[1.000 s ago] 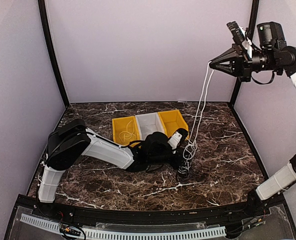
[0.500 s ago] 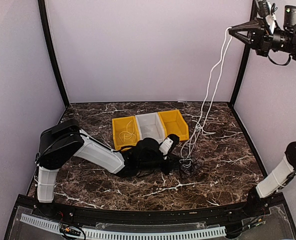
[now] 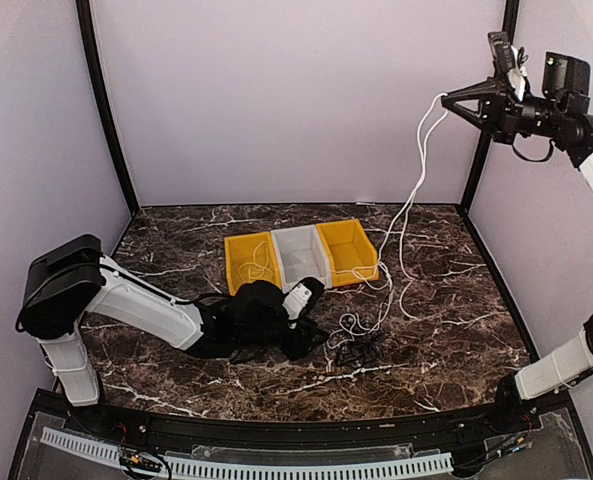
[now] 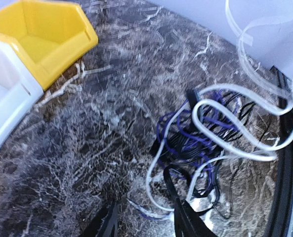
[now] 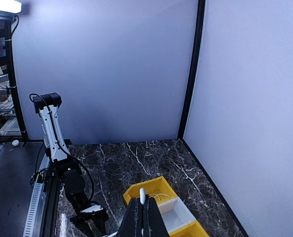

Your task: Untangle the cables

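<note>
High over the far right corner of the dark marble-patterned bench (image 3: 176, 235): right gripper (image 3: 444, 99), fingers clenched on a bend of a thin, flexible white cable (image 3: 417, 165). Same grip in right wrist view: fingers pinched flat together, short bit of cable sticking out beyond the tips. From there, white cable hanging as a doubled strand down to the bench just right of the bins, then curling in loose loops into the tangle.

Tangle of thin cords (image 3: 361, 346): flat on bench, about mid-depth, slightly right of centre, just in front of the bins. Makeup per left wrist view: white cable loops on top, thin black cord (image 4: 187, 148) bunched underneath, thin dark bluish-looking cord (image 4: 159, 129) threaded through. Which cord over which deeper in: cannot tell.

Left gripper (image 3: 316, 340): low over bench, just left of tangle, pointing at it. Fingers (image 4: 104, 224) released, spread apart, gripping nothing; a bit of white and dark cord lying on bench between the tips.

Toward bench's far edge, centre: row of three open plastic bins, touching side by side. Yellow bin (image 3: 232, 262) left, white bin (image 3: 301, 250) middle, second yellow bin (image 3: 348, 246) right. Thin pale cord (image 3: 257, 264) looped inside the left yellow bin.
</note>
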{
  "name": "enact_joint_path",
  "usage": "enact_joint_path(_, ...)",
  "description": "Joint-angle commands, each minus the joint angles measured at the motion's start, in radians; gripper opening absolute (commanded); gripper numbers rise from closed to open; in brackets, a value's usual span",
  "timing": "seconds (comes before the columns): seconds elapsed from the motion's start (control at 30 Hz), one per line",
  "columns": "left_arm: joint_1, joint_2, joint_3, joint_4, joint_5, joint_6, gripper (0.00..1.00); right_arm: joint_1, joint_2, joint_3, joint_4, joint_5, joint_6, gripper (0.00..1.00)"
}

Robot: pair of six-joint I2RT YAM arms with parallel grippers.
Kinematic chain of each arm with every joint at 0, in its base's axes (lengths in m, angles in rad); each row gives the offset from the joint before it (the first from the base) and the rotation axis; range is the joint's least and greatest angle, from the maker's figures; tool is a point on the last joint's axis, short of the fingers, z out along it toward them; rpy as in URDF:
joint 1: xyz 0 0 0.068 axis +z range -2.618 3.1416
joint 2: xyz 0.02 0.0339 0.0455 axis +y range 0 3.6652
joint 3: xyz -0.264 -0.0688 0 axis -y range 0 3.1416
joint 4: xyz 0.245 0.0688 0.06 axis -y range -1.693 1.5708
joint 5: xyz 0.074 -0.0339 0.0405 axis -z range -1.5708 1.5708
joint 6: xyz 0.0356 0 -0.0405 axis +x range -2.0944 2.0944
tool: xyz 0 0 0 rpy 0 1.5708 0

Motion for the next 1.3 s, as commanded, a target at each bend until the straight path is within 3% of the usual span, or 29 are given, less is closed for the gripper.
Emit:
enact_joint_path(0.0, -0.006, -0.167, -0.031, 0.058, -0.023, 0.048, 0.49, -0.004, -0.074, -0.176, 0.082, 0.065, -0.008, 0.00)
enact_joint_path(0.13, -0.006, -0.216, -0.001, 0.087, -0.010, 0.076, 0.56, -0.004, -0.127, -0.292, 0.087, 0.117, -0.020, 0.00)
enact_joint_path(0.23, -0.006, -0.185, 0.069, 0.097, 0.081, 0.062, 0.59, -0.004, -0.159, -0.331, 0.076, 0.138, -0.030, 0.00)
enact_joint_path(0.37, -0.008, -0.033, 0.234, 0.092, 0.184, -0.015, 0.61, -0.004, -0.179, -0.342, 0.065, 0.150, -0.032, 0.00)
enact_joint_path(0.6, -0.038, 0.208, 0.547, 0.079, 0.184, -0.054, 0.62, -0.004, -0.182, -0.304, 0.060, 0.150, -0.021, 0.00)
enact_joint_path(0.73, -0.046, 0.363, 0.707, 0.077, 0.170, -0.095, 0.50, -0.004, -0.178, -0.282, 0.076, 0.139, 0.000, 0.00)
enact_joint_path(0.87, -0.045, 0.473, 0.782, 0.036, 0.142, -0.106, 0.29, -0.006, -0.150, -0.139, 0.015, 0.161, -0.043, 0.00)
enact_joint_path(1.13, -0.044, 0.508, 0.684, -0.056, 0.166, -0.015, 0.17, -0.022, -0.026, 0.339, -0.068, 0.312, -0.071, 0.00)
enact_joint_path(1.27, -0.043, 0.496, 0.587, -0.059, 0.167, -0.011, 0.12, -0.043, 0.022, 0.474, -0.037, 0.312, -0.015, 0.00)
